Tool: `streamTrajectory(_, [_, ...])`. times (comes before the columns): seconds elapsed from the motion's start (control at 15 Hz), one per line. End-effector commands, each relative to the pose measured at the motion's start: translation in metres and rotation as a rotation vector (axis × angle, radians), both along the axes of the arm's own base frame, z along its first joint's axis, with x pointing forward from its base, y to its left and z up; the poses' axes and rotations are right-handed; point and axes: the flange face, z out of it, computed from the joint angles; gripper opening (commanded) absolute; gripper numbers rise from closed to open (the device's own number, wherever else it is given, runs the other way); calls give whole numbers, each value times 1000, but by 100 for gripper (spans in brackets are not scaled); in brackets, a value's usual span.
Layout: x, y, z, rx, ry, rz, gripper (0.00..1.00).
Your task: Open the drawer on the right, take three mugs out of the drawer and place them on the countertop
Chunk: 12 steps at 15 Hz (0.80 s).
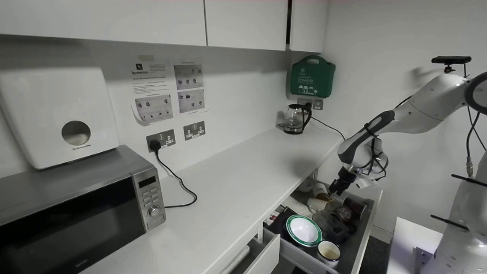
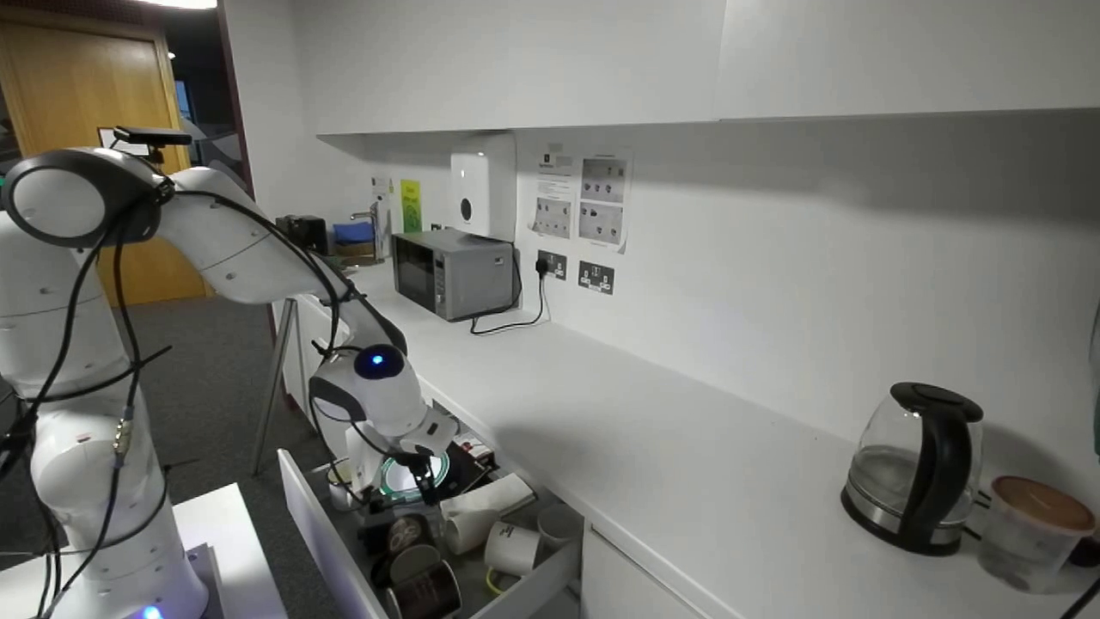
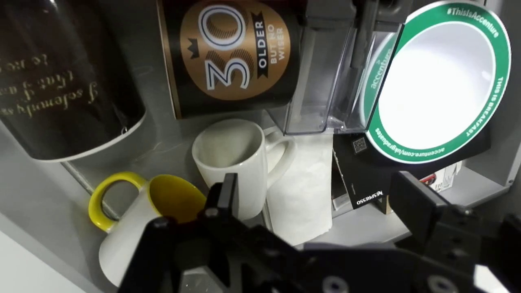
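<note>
The drawer (image 1: 364, 243) on the right stands pulled out below the white countertop (image 1: 236, 182). Inside lie several mugs. In the wrist view, a plain white mug (image 3: 253, 187) leans with its handle toward the napkins, beside a white mug with yellow inside and handle (image 3: 130, 240). A black mug marked 30 (image 3: 232, 53) and a dark mug with gold writing (image 3: 61, 93) lie farther up. An enamel mug (image 1: 329, 252) sits at the near corner. My gripper (image 3: 321, 195) is open over the drawer, nothing held; one finger (image 3: 228, 195) overlaps the white mug, contact unclear.
A green-rimmed bowl (image 1: 304, 230), white napkins (image 3: 301, 195), a clear plastic holder (image 3: 313, 81) and a black Nespresso box (image 3: 366, 179) share the drawer. A smaller drawer (image 1: 266, 255) also stands open. The microwave (image 1: 150, 198) and glass kettle (image 2: 915, 468) stand on the countertop.
</note>
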Motion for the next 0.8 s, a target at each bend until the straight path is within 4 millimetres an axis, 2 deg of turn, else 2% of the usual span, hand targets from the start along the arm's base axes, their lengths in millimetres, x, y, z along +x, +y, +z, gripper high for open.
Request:
streamTrajectory(0.0, [-24, 9, 5, -15, -6, 29, 100])
streamTrajectory(0.13, [-34, 15, 4, -18, 17, 35, 100])
streamTrajectory(0.2, [-14, 9, 3, -20, 32, 35, 100])
streamTrajectory(0.47, [-1, 21, 18, -73, 52, 23, 100])
streamTrajectory(0.53, [-8, 30, 23, -92, 62, 21, 100])
streamTrajectory(0.6, [-1, 33, 24, -113, 81, 12, 100])
streamTrajectory(0.73, [7, 39, 39, -154, 105, -3, 100])
